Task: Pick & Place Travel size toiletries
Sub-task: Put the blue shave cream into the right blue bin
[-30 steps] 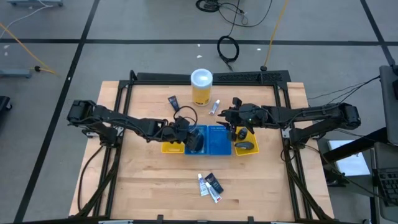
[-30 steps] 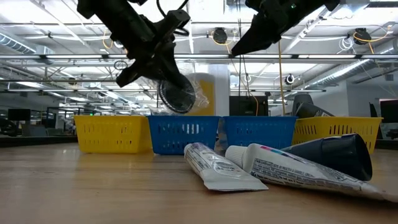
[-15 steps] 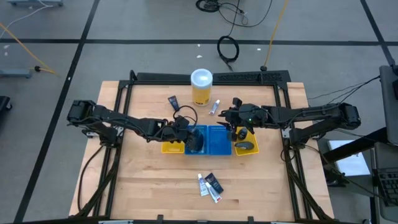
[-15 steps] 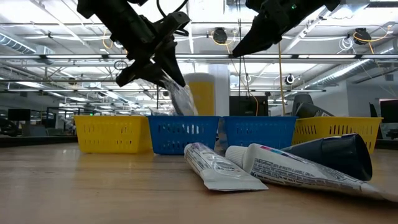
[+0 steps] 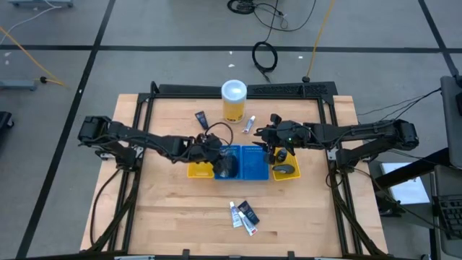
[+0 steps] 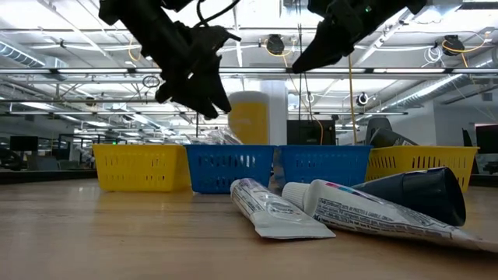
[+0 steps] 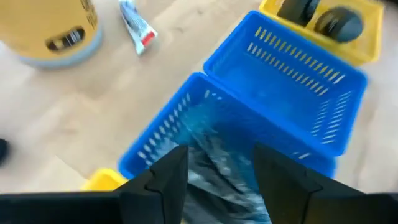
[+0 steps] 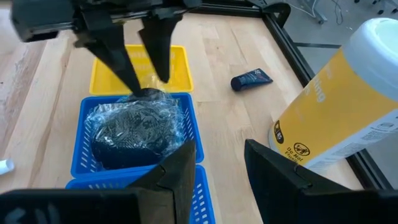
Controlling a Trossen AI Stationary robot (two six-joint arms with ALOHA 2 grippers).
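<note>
A round black disc in clear wrap point(image 8: 135, 129) lies in the left blue tray point(image 5: 219, 174). Its crinkled wrap point(image 6: 223, 137) sticks up over the tray's rim. My left gripper point(image 8: 147, 73) hangs open just above it, slanting down, with one finger on either side of the wrap point(image 7: 219, 167) and clear of it. My right gripper point(image 8: 217, 163) is open and holds nothing, raised over the right blue tray point(image 5: 253, 163). Dark oval pieces point(image 5: 284, 170) sit in the right yellow tray point(image 5: 294, 174).
A tall yellow canister point(image 5: 234, 101) stands at the far middle, with a dark tube point(image 5: 201, 118) to its left and a white tube point(image 5: 249, 124) to its right. Three tubes point(image 5: 242, 215) lie near the front edge. A yellow tray point(image 5: 195, 171) flanks the blue ones.
My left gripper has opened and rolled about its own axis, staying in place. It has let go of the wrapped disc. The disc has tipped and dropped from between the fingers into the left blue tray, where only its wrap shows over the rim in the low view.
</note>
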